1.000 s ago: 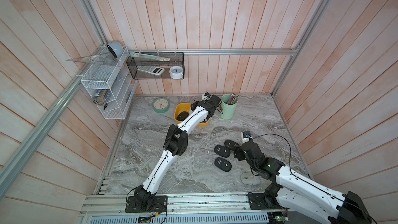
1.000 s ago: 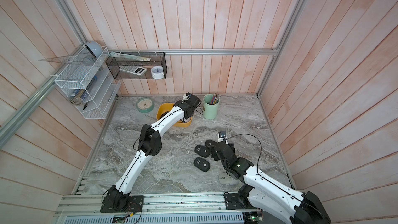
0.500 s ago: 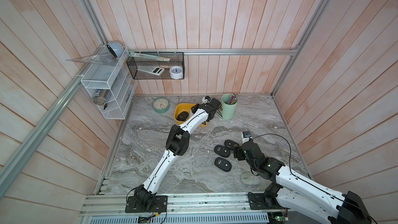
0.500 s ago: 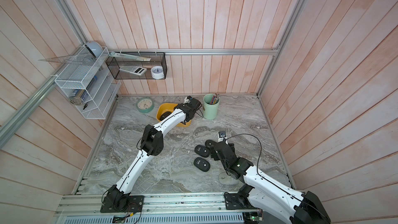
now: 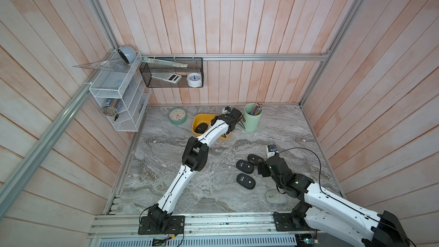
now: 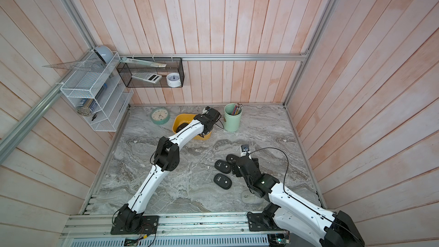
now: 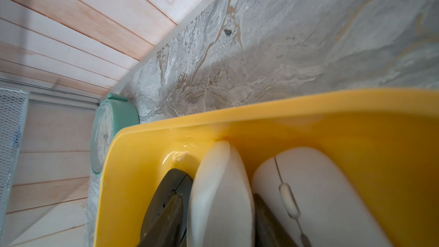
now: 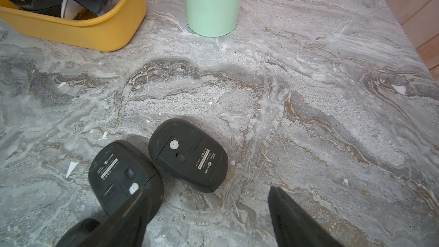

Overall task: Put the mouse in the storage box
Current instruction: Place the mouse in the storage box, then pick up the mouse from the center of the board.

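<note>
Left claw (image 7: pixel 216 200) astride upended white mouse (image 7: pixel 213 172) in storage box (image 7: pixel 285 106), grip unclear, right claw (image 8: pixel 207 192) spread

Non-task clutter: mint-green pen cup (image 5: pixel 252 119) upright at the back of the marble tabletop (image 5: pixel 213 198), coloured pencils (image 5: pixel 256 108) inside. Teal round clock (image 5: pixel 178 115) lies face-up near the back wall. Black mesh basket (image 5: pixel 144 74) hangs off the aluminium rail (image 5: pixel 261 57); in it a white calculator (image 5: pixel 168 77) and a small white alarm clock (image 5: pixel 194 79), with a long ruler (image 5: pixel 166 62) lying across its top. White wire rack (image 5: pixel 107 84) on the side wall: clear set square (image 5: pixel 99 65) and a blue-grey round object (image 5: pixel 127 54) on top, silvery bundle (image 5: pixel 110 108) lower down, can't tell what. Small white chips (image 8: pixel 71 168) scattered on the marble. Walls are pale wood planks (image 5: pixel 237 20).
</note>
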Motion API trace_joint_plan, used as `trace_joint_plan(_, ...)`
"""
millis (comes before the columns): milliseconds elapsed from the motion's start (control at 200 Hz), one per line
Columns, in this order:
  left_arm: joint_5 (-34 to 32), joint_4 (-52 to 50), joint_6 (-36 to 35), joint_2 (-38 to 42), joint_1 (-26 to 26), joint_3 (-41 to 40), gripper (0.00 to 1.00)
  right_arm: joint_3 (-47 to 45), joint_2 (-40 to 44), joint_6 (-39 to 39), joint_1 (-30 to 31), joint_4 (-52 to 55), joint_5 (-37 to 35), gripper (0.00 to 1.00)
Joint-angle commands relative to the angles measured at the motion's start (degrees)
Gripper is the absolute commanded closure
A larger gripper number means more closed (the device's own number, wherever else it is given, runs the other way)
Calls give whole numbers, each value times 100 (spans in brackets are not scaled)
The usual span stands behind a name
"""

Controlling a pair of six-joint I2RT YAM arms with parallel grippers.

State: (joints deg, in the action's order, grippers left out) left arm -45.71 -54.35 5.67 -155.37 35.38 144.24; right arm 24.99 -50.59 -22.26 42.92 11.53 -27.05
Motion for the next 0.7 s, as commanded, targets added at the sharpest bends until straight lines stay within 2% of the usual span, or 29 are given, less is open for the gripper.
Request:
trace_joint_plan(0,517,-79,233,169,-48,-180,51,-13,-47,55,-4,-63,17,16)
trace_joint_plan(135,787,-176,593,268,-69,-177,48,-3,-59,55,-4,-75,21,16)
trace_joint_plan(200,957,-215,741,370,-87,-168,43,-5,-75,53,-2,-64,23,16)
trace_joint_plan(295,1306,-224,985,559,-160,-203,32,5,-89,55,-3,-63,19,16)
trace_joint_plan(470,1923,-251,1435,947,-336,-301,27,-15,-30,63,-4,-75,42,16)
trace_joint_plan(595,2162,-44,1608,1597,-432,-816,23,-8,-57,81,-5,-64,91,16)
trace_joint_plan(695,2335,294,1718,2390,-497,-1638,20,81,-178,90,-9,-21,189,16)
